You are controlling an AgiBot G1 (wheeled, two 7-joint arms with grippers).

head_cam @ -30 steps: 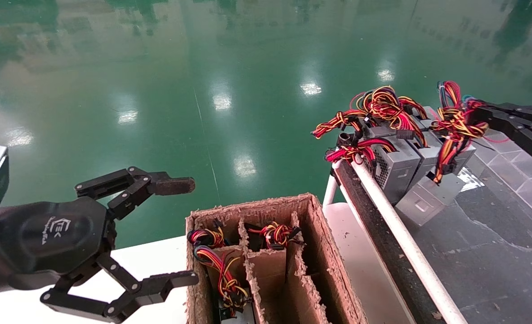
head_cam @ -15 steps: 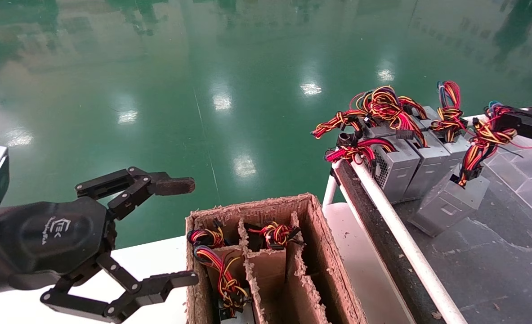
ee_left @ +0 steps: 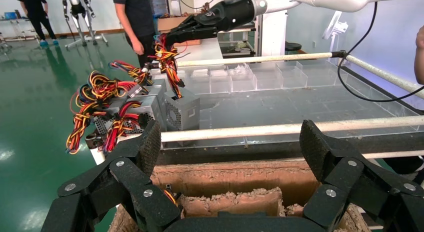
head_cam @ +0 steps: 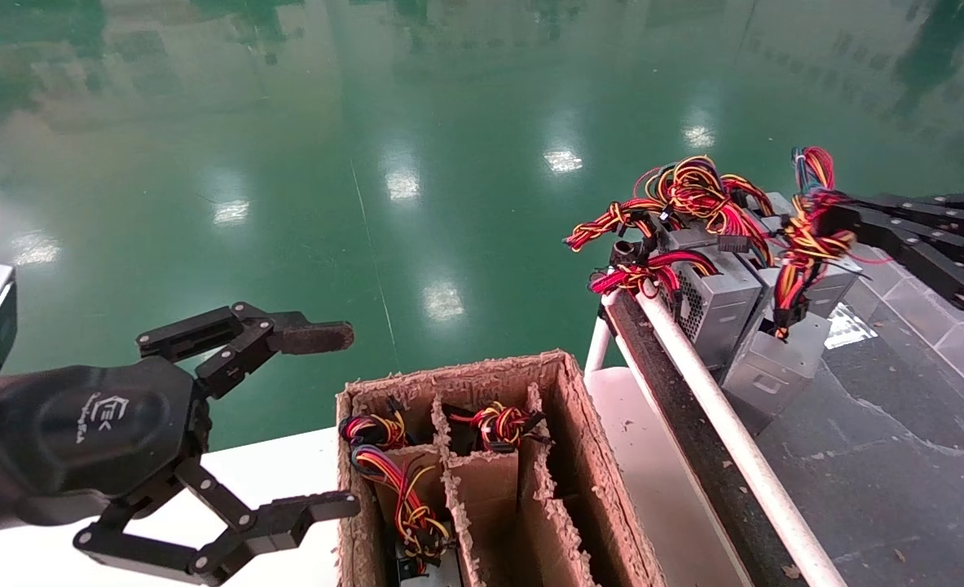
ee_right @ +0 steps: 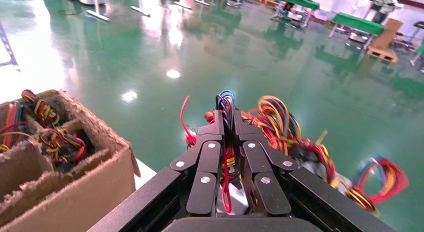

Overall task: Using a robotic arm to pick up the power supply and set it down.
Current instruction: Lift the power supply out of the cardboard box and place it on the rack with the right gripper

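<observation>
**A:** Power supply is hanging by its wire bundle from the right gripper, whose fingers are pinched tight on the wires. Compared with half a second ago it is swinging back toward the row of parked supplies on the dark conveyor belt; earlier it was dangling out further from that row.

**B:** Is it touching the row?

**A:** Cannot tell. It is tilting, its upper corner just beside the nearest parked supply, its lower end close to the belt.

**B:** So, set down or not?

**A:** Judging not yet. The grip is on wires only, so the box is pendulating; releasing mid-swing risks it knocking the row.

**B:** Left gripper?

**A:** Idling, jaws spread wide, just beside the cardboard divider box, well apart from the row. Not contributing.
</observation>
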